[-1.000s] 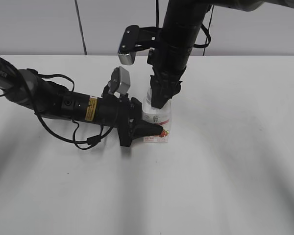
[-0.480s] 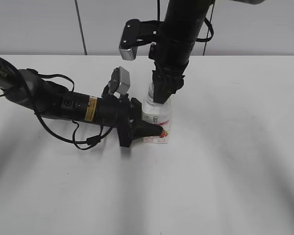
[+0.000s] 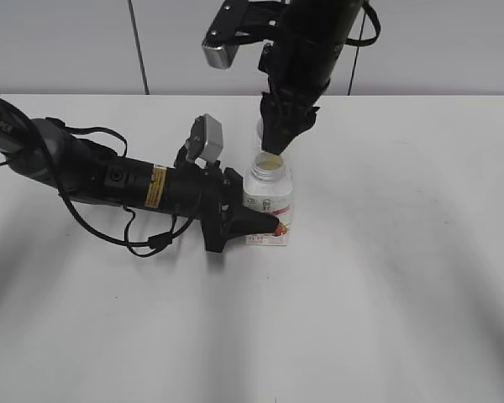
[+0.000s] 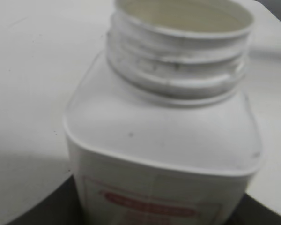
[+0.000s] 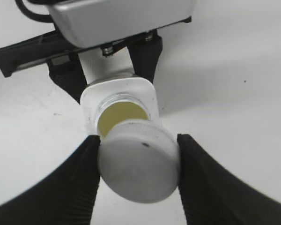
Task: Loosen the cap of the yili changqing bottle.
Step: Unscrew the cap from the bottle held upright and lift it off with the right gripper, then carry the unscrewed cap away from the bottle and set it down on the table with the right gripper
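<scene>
The white yili changqing bottle [image 3: 269,197] with its strawberry label stands upright on the table. My left gripper [image 3: 250,220] is shut on its lower body from the left; the dark fingers [image 4: 61,201] show at the bottom of the left wrist view, beside the bottle [image 4: 164,131]. The threaded neck is open and bare. My right gripper [image 3: 277,138] hangs just above the neck and is shut on the white cap [image 5: 139,161], which is off the bottle [image 5: 117,96] and held clear of it. In the exterior view the fingers mostly hide the cap.
The white table [image 3: 403,277] carries only the bottle and the left arm [image 3: 109,176], which lies low across the left side with its cables. A grey wall stands behind the table's far edge.
My right gripper has risen from the bottle's neck with the cap in it. The neck is now open. The left gripper and the bottle have not moved.
</scene>
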